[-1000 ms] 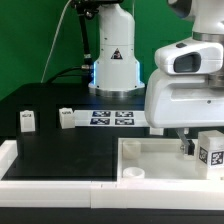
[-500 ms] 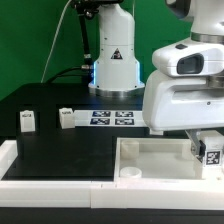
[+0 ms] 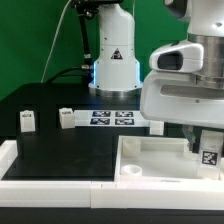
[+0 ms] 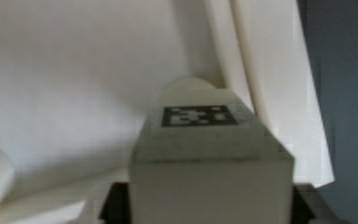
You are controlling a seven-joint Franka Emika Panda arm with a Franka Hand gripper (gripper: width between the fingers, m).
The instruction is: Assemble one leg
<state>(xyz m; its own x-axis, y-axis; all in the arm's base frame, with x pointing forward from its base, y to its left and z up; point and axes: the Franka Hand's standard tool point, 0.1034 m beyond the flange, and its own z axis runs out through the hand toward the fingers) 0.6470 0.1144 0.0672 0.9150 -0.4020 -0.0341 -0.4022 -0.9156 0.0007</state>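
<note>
The large white tray-like panel (image 3: 150, 160) lies nearest the exterior camera and serves as the reference landmark. A round peg hole (image 3: 133, 174) sits in its front rim.

Above the panel's corner on the exterior view's right, the gripper (image 3: 205, 140) is clamped on the leg (image 3: 210, 152), a small white block with a black-and-white square marker facing the camera. In the wrist view the leg (image 4: 206, 150) fills the centre of the frame between the dark fingers (image 4: 114, 200), with the panel's white floor (image 4: 69, 80) and raised wall (image 4: 265, 60) behind it. Whether the leg touches the panel cannot be determined.

Beyond the panel, on the black table (image 3: 50, 140), two further legs (image 3: 27, 121) (image 3: 66, 118) stand upright, well apart from the panel. Just beside the second, the marker board (image 3: 112, 118) lies flat. Farthest back stands the arm's base (image 3: 113, 60).
</note>
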